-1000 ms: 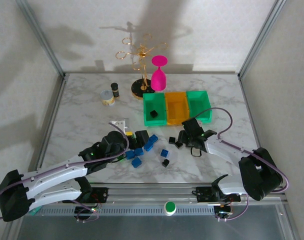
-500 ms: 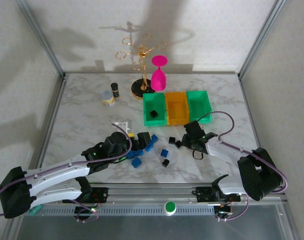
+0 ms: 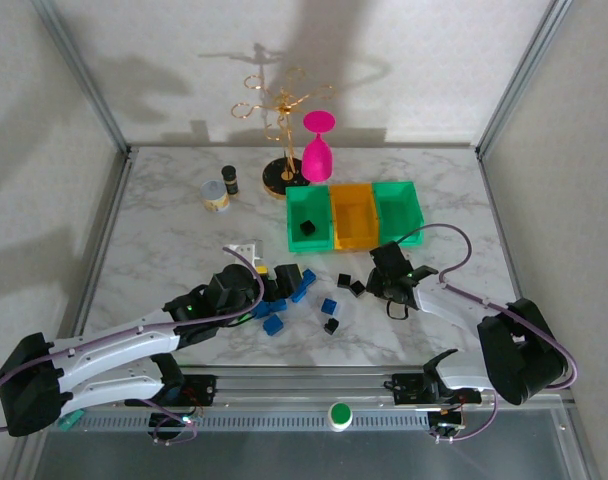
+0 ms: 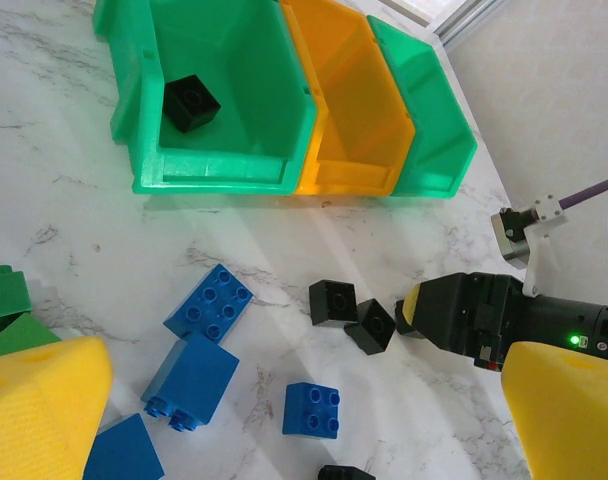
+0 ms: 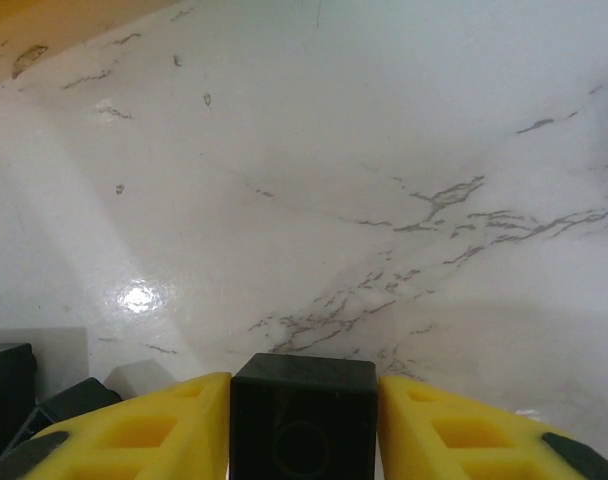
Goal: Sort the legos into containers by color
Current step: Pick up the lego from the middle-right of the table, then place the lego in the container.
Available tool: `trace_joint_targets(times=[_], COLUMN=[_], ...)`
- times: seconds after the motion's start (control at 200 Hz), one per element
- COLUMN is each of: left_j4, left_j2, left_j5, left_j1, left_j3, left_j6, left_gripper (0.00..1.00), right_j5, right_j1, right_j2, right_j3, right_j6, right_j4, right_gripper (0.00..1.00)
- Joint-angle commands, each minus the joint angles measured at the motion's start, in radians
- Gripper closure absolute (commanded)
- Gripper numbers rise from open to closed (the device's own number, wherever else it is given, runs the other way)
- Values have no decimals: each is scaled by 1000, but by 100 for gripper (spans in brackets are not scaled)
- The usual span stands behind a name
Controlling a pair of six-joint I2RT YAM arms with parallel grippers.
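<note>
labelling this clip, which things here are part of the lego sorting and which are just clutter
Job: blue legos, black legos, green legos, three joined bins, black lego in right gripper.
Clutter: pink goblet, gold stand, tin can, dark jar.
</note>
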Motion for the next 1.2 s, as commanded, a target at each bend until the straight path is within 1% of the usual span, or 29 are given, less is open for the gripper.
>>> trace_joint_targets(times=[0.0, 0.12, 0.325, 0.496, 0.641, 0.756, 0.926, 0.976, 0.991, 1.026, 1.196], left_j4=[7, 7, 0, -18, -48, -70, -88, -92, -94, -94, -114], left_j2=[3, 0, -7, -22, -33, -42, -72, -81, -84, -89, -105], left_j5=[-22, -24, -31, -54, -79, -82, -70, -65, -61, -46, -4], left_j1=[-10, -10, -10, -9, 0, 18, 64, 86, 94, 113, 210], left_j3=[27, 27, 31, 50, 78, 91, 98, 98, 97, 97, 100], left_j6=[11, 14, 22, 48, 71, 87, 99, 100, 100, 103, 108], left_gripper=[0, 0, 0, 0, 0, 1, 0, 0, 0, 0, 0], right_j5=[7, 14, 21, 38, 47, 54, 62, 59, 60, 59, 53], right_j1=[-4, -4, -3, 21, 62, 101, 156, 156, 178, 186, 187], right_j2=[-4, -5, -29, -36, -3, 60, 193, 238, 253, 284, 434], right_j3=[12, 18, 57, 148, 252, 353, 518, 562, 576, 612, 755], right_j6=[-5, -8, -20, -36, -50, -71, -109, -126, -130, -138, -176], right_j4=[-22, -30, -65, -111, -126, -122, -99, -82, -78, -71, -30], right_gripper=[61, 65, 67, 68, 69, 69, 70, 70, 70, 71, 71])
